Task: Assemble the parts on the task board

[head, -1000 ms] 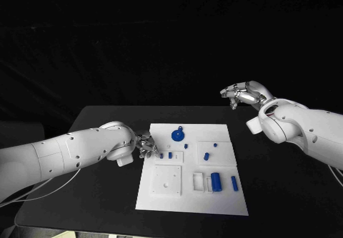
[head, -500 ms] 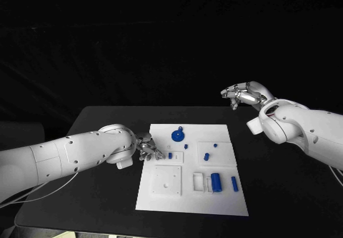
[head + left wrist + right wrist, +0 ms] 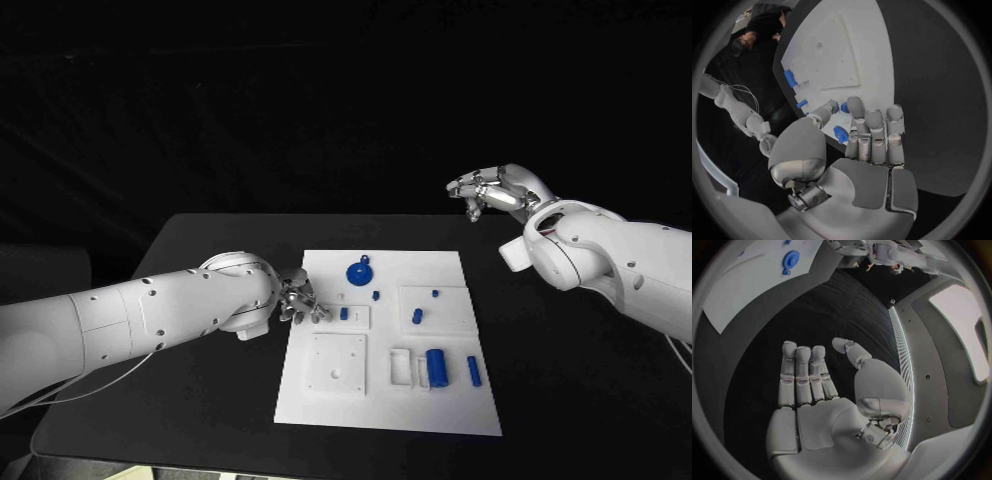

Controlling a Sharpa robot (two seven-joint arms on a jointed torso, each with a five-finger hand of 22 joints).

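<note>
Viewing from the head: shows the left hand (image 3: 299,297) at the left edge of the task board (image 3: 433,400), fingertips over the recess holding a small blue peg (image 3: 343,313). Compared with a second ago, has nudged only slightly inward over that edge, at the same height. Leaves the round blue part (image 3: 359,271) near the far edge and the larger blue pieces near the right edge unmoved. Suggests a pick being set up, not yet an insertion. Shows the right hand (image 3: 490,190) raised near the board's far right corner, clear of it, unchanged.

From the left wrist: fingers held curled and close together over the board's edge, thumb bent toward them. Places one blue piece (image 3: 840,134) just under the fingers and another (image 3: 844,106) at the fingertips; cannot tell whether either is pinched or merely beneath.

From the right wrist: palm flat, fingers extended and released, grasping nothing, over bare table near the board's corner.
</note>
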